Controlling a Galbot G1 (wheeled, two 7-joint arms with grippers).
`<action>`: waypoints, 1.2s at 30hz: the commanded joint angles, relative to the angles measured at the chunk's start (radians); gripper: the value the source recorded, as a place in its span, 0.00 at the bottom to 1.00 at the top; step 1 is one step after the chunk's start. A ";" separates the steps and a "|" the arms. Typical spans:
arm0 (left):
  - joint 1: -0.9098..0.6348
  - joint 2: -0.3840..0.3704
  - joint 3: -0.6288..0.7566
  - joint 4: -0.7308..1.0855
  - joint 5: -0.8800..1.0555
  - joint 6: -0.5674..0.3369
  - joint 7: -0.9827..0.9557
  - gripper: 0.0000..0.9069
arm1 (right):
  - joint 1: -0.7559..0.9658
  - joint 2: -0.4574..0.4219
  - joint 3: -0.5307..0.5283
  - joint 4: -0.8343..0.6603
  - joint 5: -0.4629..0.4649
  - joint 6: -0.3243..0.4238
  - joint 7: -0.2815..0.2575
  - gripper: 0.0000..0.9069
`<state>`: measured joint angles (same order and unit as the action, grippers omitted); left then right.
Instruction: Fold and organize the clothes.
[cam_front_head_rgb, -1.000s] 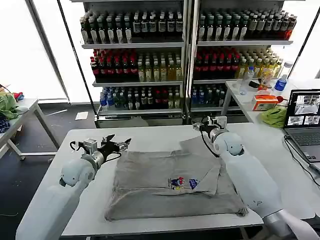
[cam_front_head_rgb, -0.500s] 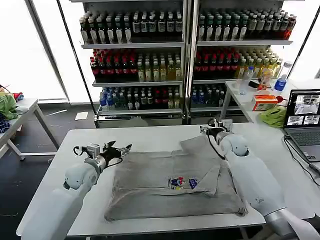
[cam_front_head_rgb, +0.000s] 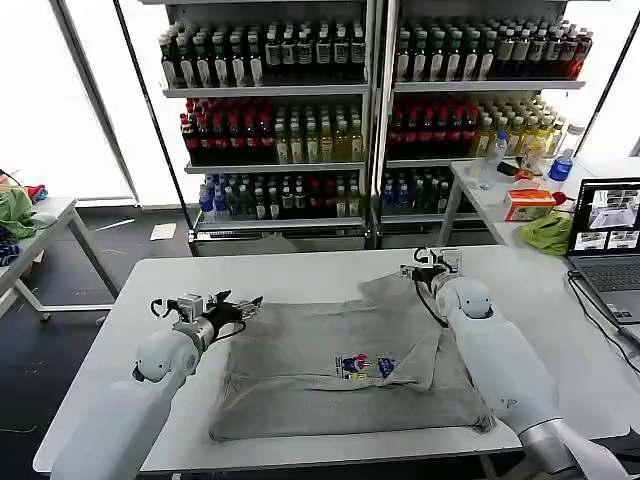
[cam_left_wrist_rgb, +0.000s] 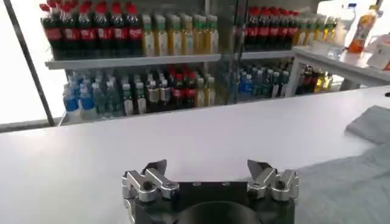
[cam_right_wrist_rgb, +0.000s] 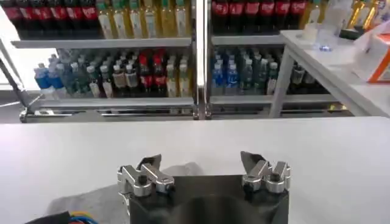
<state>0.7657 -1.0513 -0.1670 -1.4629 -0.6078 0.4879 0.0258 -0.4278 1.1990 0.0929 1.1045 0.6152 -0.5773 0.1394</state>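
Note:
One of the clothes, a light grey shirt (cam_front_head_rgb: 330, 370) with a small multicoloured chest print, lies partly folded on the white table (cam_front_head_rgb: 300, 272). Its right sleeve is turned in over the body. My left gripper (cam_front_head_rgb: 243, 304) hovers open at the shirt's far left corner, nothing between its fingers. In the left wrist view the left gripper (cam_left_wrist_rgb: 206, 168) stands open over bare table, the shirt (cam_left_wrist_rgb: 350, 182) beside it. My right gripper (cam_front_head_rgb: 428, 267) is open and empty at the shirt's far right corner. The right wrist view shows the right gripper (cam_right_wrist_rgb: 200, 160) open above the table.
A laptop (cam_front_head_rgb: 607, 238), a green cloth heap (cam_front_head_rgb: 548, 232) and an orange box (cam_front_head_rgb: 527, 205) sit to the right. Drink shelves (cam_front_head_rgb: 370, 120) stand behind the table. A side table (cam_front_head_rgb: 40, 225) with more cloth is at the far left.
Both grippers have dropped slightly. The left moved a little nearer the shirt's corner; the right shifted slightly to the right. The shirt has not moved.

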 joint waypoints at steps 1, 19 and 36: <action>-0.014 -0.012 0.005 0.053 0.007 -0.005 0.003 1.00 | 0.009 0.017 0.001 -0.051 -0.015 -0.001 -0.004 1.00; -0.012 -0.023 0.011 0.090 0.015 -0.016 0.010 1.00 | 0.022 0.055 -0.028 -0.094 -0.036 0.000 0.004 1.00; 0.044 -0.011 0.011 0.049 0.029 -0.015 0.024 0.00 | -0.007 0.064 -0.024 -0.085 -0.063 0.000 -0.001 0.11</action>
<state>0.7699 -1.0692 -0.1547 -1.3845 -0.5834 0.4684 0.0427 -0.4312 1.2605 0.0692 1.0233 0.5558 -0.5739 0.1384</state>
